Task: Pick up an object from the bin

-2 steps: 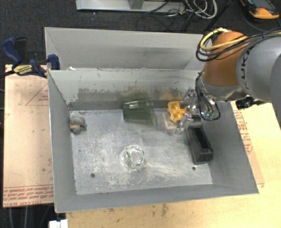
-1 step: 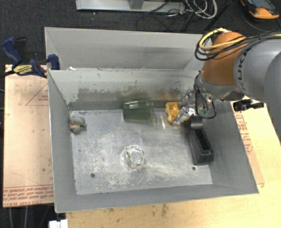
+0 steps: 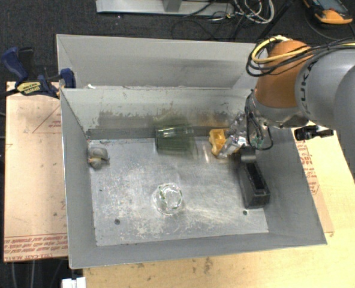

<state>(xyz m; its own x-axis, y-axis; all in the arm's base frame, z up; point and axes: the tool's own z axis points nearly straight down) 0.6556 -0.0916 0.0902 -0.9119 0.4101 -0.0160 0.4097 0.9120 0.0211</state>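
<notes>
In the grey bin (image 3: pixel 153 65): hand (image 3: pixel 236 144) by yellow lump (image 3: pixel 217 139), green jar (image 3: pixel 174 140).

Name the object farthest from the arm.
The small grey-brown lump by the left wall; the green cup, clear piece, yellow piece and black block lie nearer.

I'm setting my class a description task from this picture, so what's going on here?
A robot arm reaches into the grey metal bin from the right. Its gripper sits low near the back right, next to a small yellow thing and just behind a long black block. Whether it grips anything is unclear.
</notes>
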